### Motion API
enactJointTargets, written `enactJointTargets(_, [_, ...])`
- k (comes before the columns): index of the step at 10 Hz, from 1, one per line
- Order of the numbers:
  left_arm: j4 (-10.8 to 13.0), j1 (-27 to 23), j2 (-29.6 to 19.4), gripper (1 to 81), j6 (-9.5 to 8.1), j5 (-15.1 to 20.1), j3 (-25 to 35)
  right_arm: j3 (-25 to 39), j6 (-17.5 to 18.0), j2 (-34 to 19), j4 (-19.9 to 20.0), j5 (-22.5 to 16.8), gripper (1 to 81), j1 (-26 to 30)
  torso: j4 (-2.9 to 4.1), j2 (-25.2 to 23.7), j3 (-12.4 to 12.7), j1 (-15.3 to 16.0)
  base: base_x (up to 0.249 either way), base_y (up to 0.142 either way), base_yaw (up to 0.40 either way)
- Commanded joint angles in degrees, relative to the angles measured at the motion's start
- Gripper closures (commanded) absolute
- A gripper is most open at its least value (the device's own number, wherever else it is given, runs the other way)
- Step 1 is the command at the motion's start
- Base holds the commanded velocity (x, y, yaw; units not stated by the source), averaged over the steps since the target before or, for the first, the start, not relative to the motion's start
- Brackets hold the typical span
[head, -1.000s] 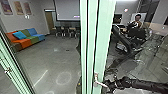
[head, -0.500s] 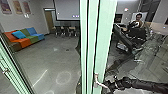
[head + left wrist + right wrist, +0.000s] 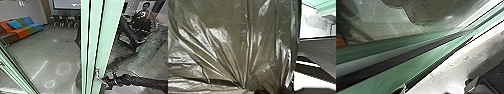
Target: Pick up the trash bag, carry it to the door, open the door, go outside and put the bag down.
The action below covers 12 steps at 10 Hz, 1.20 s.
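Trash bag of dark, shiny, creased plastic (image 3: 225,37) is large before the left wrist camera; its folds run together toward one narrow point. Whether the left gripper is open or closed, I cannot tell from this view.

In the head view, the right gripper (image 3: 108,83) is at the silver lever handle (image 3: 99,78) of the pale green door frame (image 3: 110,30) — very near to the free end of this lever. I cannot tell if it is clamped on the handle or stands apart. The frame is upright, only a little leaning, and the handle sits at its lower part. In the right wrist view, the same pale green colour goes in long bands, with a dark strip between them and glass beside.

At the robot's left there is a second pale green frame (image 3: 15,73), strongly tilted. Behind it, on the smooth grey floor (image 3: 55,51), stands a low sofa in brown, orange, green and blue (image 3: 22,32), with a bright blue cushion (image 3: 14,24) at the edge where orange meets green. Farther are dark chairs (image 3: 58,22) in a row, below a pale screen (image 3: 67,4). On the floor lie ring-shaped marks of light (image 3: 64,69) — and one thin bright streak. A person (image 3: 144,14) is at the far right.
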Motion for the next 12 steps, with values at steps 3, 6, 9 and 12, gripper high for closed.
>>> enactJointTargets(3, [0.12, -0.33, -0.15, 81.1, 0.42, 5.94, 0.94, -1.43, 4.41, -1.84, 0.97, -4.48, 1.0, 10.08, 0.0, 0.02, -0.54, 0.0, 0.0, 0.0, 0.0])
enactJointTargets(6, [0.21, -0.33, 0.02, 81.1, 0.42, 5.94, 0.94, 1.11, 4.41, -7.46, 1.24, -4.48, 1.0, 13.85, 0.0, 0.05, -0.5, 0.05, 0.0, 0.0, 0.0])
enactJointTargets(9, [0.21, -0.24, -0.06, 81.1, 0.42, 5.94, 0.94, 1.91, 4.32, -10.1, 1.41, -4.22, 1.0, 16.32, 0.0, 0.13, -0.59, 0.13, 0.0, 0.0, 0.0])
enactJointTargets(12, [0.12, -0.24, -0.06, 81.1, 0.42, 5.94, 0.94, 1.29, 3.97, -10.02, 1.24, -4.31, 1.0, 17.46, 0.0, 0.15, -0.64, 0.15, 0.0, 0.0, 0.0])
